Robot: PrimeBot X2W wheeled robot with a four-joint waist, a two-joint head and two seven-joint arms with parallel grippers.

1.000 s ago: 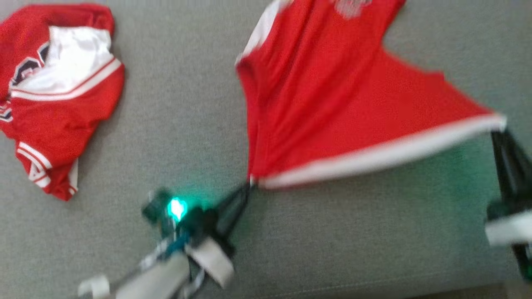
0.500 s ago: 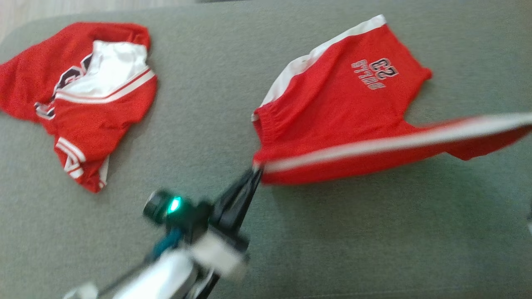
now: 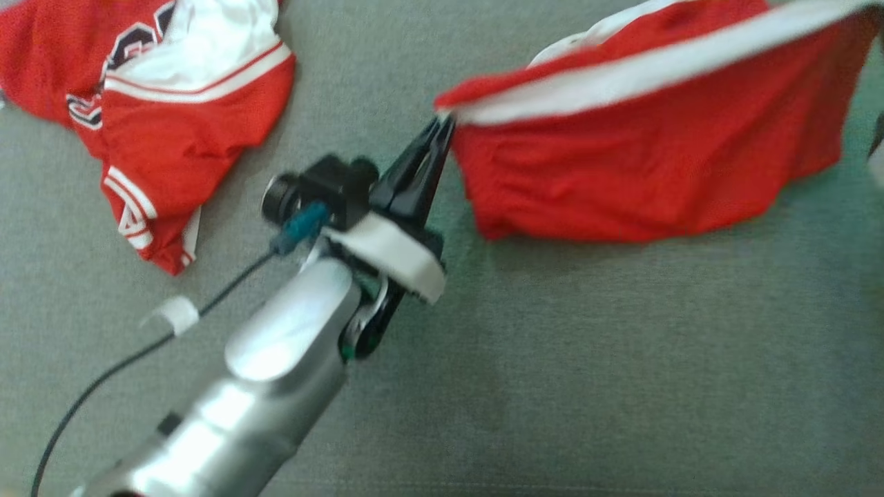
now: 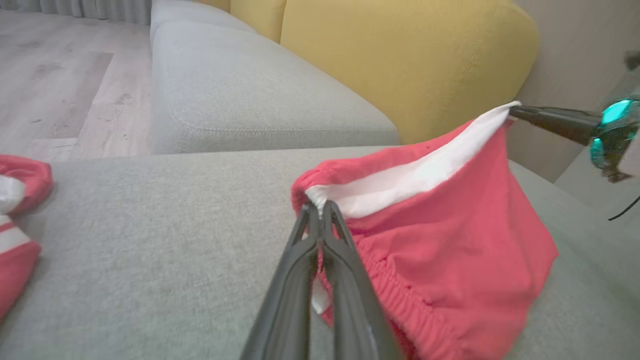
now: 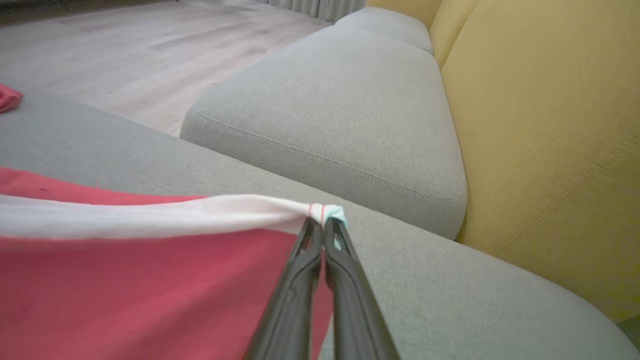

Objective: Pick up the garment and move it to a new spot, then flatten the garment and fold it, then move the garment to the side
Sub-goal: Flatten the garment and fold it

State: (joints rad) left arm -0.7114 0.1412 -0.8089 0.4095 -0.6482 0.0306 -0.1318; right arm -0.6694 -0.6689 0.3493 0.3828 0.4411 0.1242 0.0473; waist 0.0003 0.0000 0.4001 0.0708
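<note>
Two garments: a red jersey [image 3: 173,124] at left and red shorts [image 3: 642,159] at right, both over a grey sofa seat [image 3: 587,359].
Jersey: heaped on the cushion at the head view's far left, white panel and striped trim showing, well apart from the shorts.
Left gripper [image 3: 442,128]: fingers clenched on one end of the shorts' white band, with its silver forearm [image 3: 276,373] reaching in from the lower left.
Shorts: right of centre and lifted off the seat, the white band pulled taut between the two grippers and the red cloth sagging beneath it. Whether the lowest folds touch the cushion cannot be told.
Right gripper [image 5: 324,222]: fingers pinched tight on the band's other end, at the far right.
Backdrop: a yellow back cushion [image 4: 400,65] behind the seat, with a pale wooden floor [image 4: 60,75] beyond the sofa.
</note>
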